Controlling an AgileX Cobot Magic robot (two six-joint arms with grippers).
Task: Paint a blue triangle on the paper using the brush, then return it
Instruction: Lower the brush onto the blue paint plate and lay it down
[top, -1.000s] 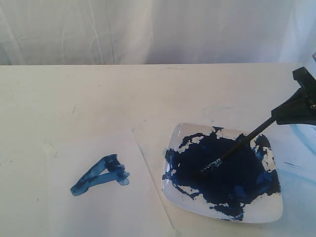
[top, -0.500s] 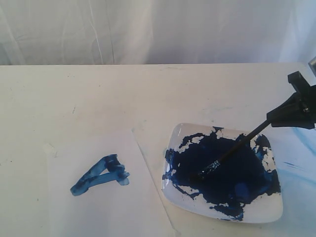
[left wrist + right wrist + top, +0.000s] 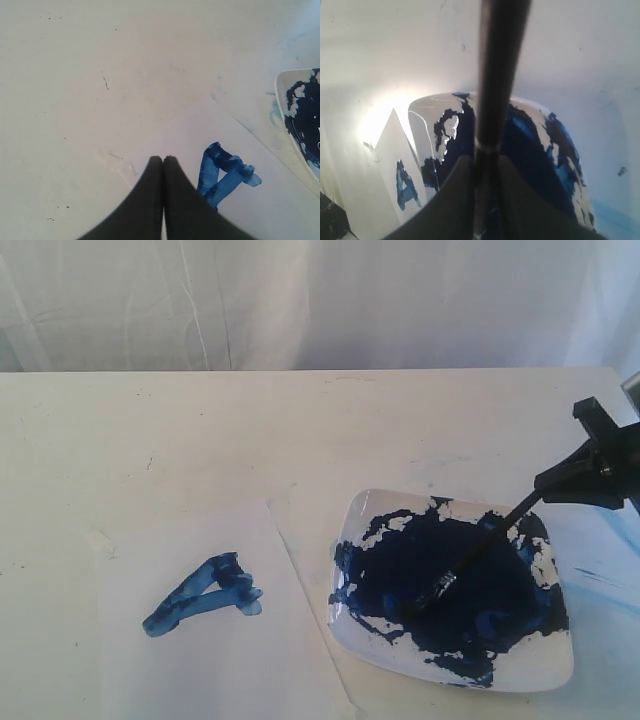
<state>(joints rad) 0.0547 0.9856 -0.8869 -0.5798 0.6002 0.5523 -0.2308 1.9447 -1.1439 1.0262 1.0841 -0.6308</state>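
The brush (image 3: 480, 545) slants down from my right gripper (image 3: 548, 486), whose jaws are shut on its black handle (image 3: 497, 75). Its silver ferrule and bristle tip (image 3: 420, 606) rest in the dark navy paint on the white square plate (image 3: 540, 672). The blue triangle (image 3: 205, 592) lies on the paper (image 3: 230, 670) left of the plate. In the left wrist view my left gripper (image 3: 163, 159) hangs shut and empty over the paper (image 3: 200, 125), just beside the triangle (image 3: 222, 172). The left gripper does not show in the exterior view.
Pale blue smears stain the table (image 3: 300, 430) right of the plate (image 3: 610, 570). A white cloth backdrop (image 3: 320, 300) closes off the back edge. The plate's corner (image 3: 282, 95) shows in the left wrist view, near the paper's edge.
My right gripper has shifted a little down and to the left with the brush. The bristle tip has slid toward the front of the paint pool. The triangle and paper are unchanged.
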